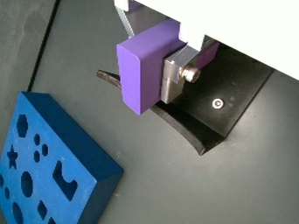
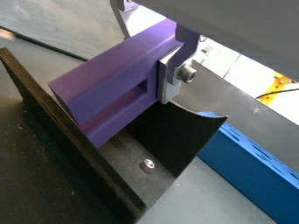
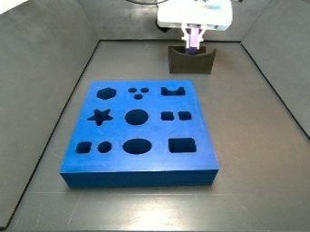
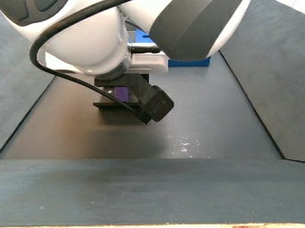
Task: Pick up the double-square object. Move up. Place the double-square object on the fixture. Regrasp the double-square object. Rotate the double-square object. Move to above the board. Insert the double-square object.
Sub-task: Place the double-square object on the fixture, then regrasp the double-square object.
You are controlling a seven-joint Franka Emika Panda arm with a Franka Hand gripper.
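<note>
The double-square object [image 1: 149,72] is a lavender block clamped between the gripper [image 1: 163,74] fingers [image 1: 181,77], which press on its sides; a silver finger plate with a screw lies flat against one face in both wrist views. It is lowered into the fixture [image 1: 205,114], the dark notched block standing on the counter [image 1: 233,184]. Whether its lower edge touches the fixture's notch cannot be told.

In a side view the double-square object [image 3: 193,38] shows as a small purple sliver at the upper middle of the frame, under the white gripper [image 3: 194,34] and down in the fixture [image 3: 191,61]. The board [image 3: 140,134], a thick blue slab with star, hexagon, circle and square cut-outs, fills the centre of that frame, lying apart from the fixture on its near side.

In a side view from behind the arm, the double-square object [image 4: 120,93] peeks out as a small purple patch left of centre, with the arm's white body crowding the upper frame.
</note>
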